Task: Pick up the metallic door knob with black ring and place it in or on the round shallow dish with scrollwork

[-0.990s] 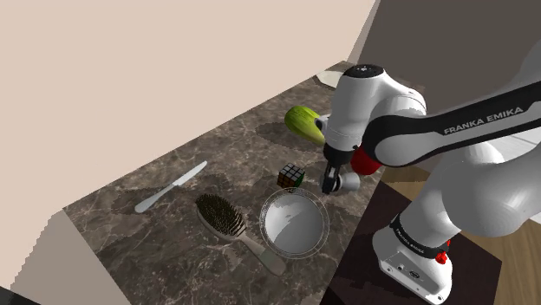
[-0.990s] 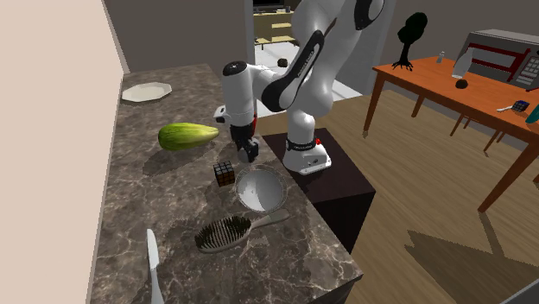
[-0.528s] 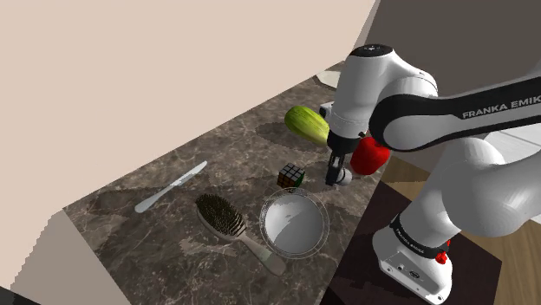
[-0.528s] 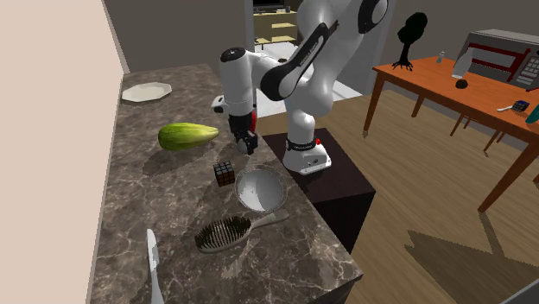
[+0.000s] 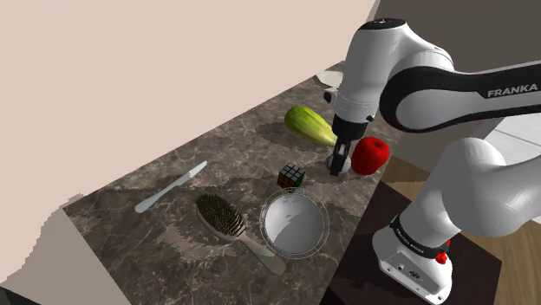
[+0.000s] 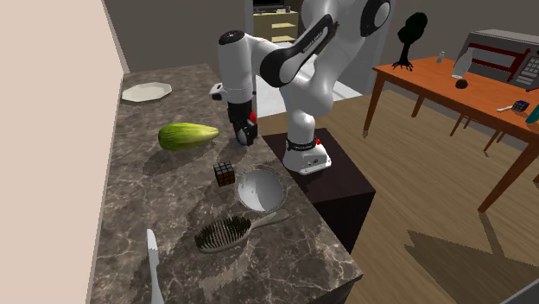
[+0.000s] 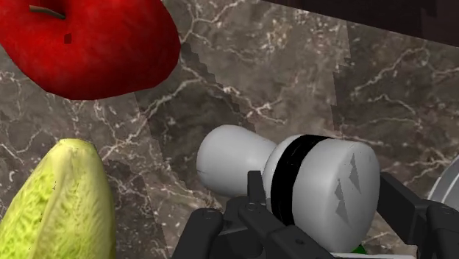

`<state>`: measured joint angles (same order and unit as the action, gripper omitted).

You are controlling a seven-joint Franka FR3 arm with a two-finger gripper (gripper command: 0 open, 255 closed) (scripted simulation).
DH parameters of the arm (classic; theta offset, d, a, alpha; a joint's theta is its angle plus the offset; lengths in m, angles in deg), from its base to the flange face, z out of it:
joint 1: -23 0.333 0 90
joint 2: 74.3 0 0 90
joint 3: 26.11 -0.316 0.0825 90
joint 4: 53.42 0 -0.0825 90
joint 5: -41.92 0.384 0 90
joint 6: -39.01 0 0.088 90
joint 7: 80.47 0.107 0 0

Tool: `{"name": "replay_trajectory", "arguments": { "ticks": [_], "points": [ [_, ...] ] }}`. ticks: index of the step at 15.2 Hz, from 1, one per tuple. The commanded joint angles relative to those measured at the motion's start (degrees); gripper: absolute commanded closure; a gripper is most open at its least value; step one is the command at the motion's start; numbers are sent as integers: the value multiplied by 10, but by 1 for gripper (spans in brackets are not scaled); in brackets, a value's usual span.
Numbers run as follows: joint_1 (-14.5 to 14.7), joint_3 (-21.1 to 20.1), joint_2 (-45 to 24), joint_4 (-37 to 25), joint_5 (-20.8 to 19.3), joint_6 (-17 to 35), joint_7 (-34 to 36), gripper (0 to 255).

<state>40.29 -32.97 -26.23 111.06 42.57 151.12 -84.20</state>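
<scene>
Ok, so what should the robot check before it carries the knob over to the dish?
1. Claw holding the door knob: ok, it clasps the knob on both sides.
2. Dish free to take it: ok, nothing lies inside.
3. Way to the dish: probably ok, the puzzle cube stands off to one side.
4. Knob apart from the apple: ok, the wrist view shows bare counter between them.
5. Knob high enough to pass over the dish rim: cannot tell.
</scene>
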Motion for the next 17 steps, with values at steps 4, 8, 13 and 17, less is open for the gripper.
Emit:
{"name": "replay_trajectory", "arguments": {
  "ticks": [4, 8, 13, 17],
  "points": [
    [-1, 4, 15, -32, -2, -47, -4, 255],
    [23, -35, -23, -63, 28, -42, 39, 255],
    [49, -98, -100, -119, 66, -21, 107, 255],
    [59, -145, -168, -175, 81, -8, 161, 255]
  ]
}}
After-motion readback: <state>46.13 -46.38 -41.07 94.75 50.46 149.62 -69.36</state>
